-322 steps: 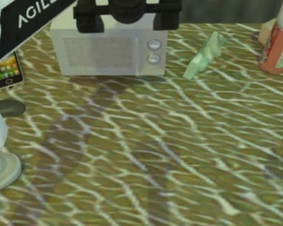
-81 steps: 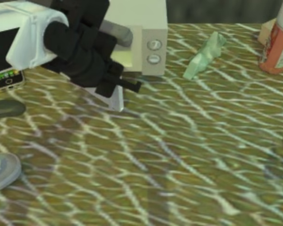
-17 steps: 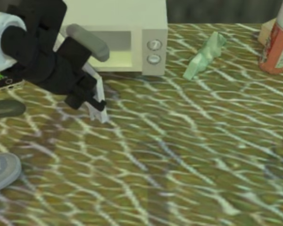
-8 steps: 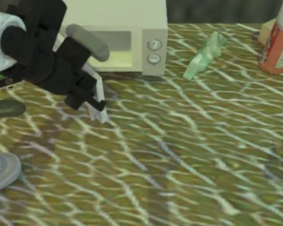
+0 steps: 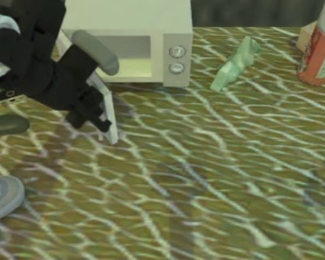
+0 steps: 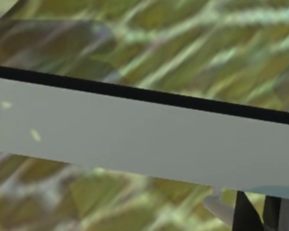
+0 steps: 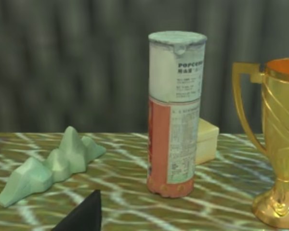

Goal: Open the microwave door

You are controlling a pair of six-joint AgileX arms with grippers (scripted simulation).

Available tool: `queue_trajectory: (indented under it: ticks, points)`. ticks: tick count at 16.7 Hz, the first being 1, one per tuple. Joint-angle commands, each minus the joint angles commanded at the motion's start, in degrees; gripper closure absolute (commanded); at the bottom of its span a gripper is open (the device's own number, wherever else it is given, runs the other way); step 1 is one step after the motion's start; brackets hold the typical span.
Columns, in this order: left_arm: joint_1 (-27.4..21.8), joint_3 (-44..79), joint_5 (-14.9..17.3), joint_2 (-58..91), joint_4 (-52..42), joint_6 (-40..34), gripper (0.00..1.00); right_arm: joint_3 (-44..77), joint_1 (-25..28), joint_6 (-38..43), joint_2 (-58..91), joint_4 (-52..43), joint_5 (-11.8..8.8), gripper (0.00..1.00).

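The cream-white microwave [image 5: 151, 21] stands at the back of the table, left of centre, with two silver knobs [image 5: 176, 51] and its pale yellowish inside [image 5: 132, 67] exposed. The microwave door [image 5: 111, 116] is swung out towards the front left and shows edge-on. My left gripper [image 5: 97, 116] is shut on the door's free edge, and the black arm covers most of the panel. In the left wrist view the door [image 6: 135, 139] crosses as a wide grey band, with a dark finger [image 6: 244, 214] below it. My right gripper [image 7: 86, 214] shows only as a black tip, parked at the right.
A green jagged figure [image 5: 237, 62] lies right of the microwave. A popcorn can [image 5: 318, 54], a cream box [image 7: 205, 142] and a gold trophy [image 7: 279, 139] stand at the back right. A phone [image 5: 5, 92], a dark disc [image 5: 8, 124] and a grey round base [image 5: 2, 195] sit at the left.
My left gripper has drawn the door's free edge a little farther left, so the door stands wider open. Much earlier the door was closed.
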Motion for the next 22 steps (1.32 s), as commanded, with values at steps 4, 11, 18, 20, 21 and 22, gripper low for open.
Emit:
queue_trajectory:
  ticks: [4,11,18,20,21,22]
  points:
    - [2.28,-0.69,2.46,-0.91,-1.39,5.27,1.00,0.00,0.00,0.00,0.00,0.00,0.00,0.00]
    - [2.62,-0.61,2.83,-1.29,-1.36,5.88,1.00,0.00,0.00,0.00,0.00,0.00,0.00,0.00]
    - [2.62,-0.61,2.83,-1.29,-1.36,5.88,1.00,0.00,0.00,0.00,0.00,0.00,0.00,0.00]
    - [2.62,-0.61,2.83,-1.29,-1.36,5.88,1.00,0.00,0.00,0.00,0.00,0.00,0.00,0.00]
    - [2.62,-0.61,2.83,-1.29,-1.36,5.88,1.00,0.00,0.00,0.00,0.00,0.00,0.00,0.00]
    - [2.62,-0.61,2.83,-1.29,-1.36,5.88,1.00,0.00,0.00,0.00,0.00,0.00,0.00,0.00]
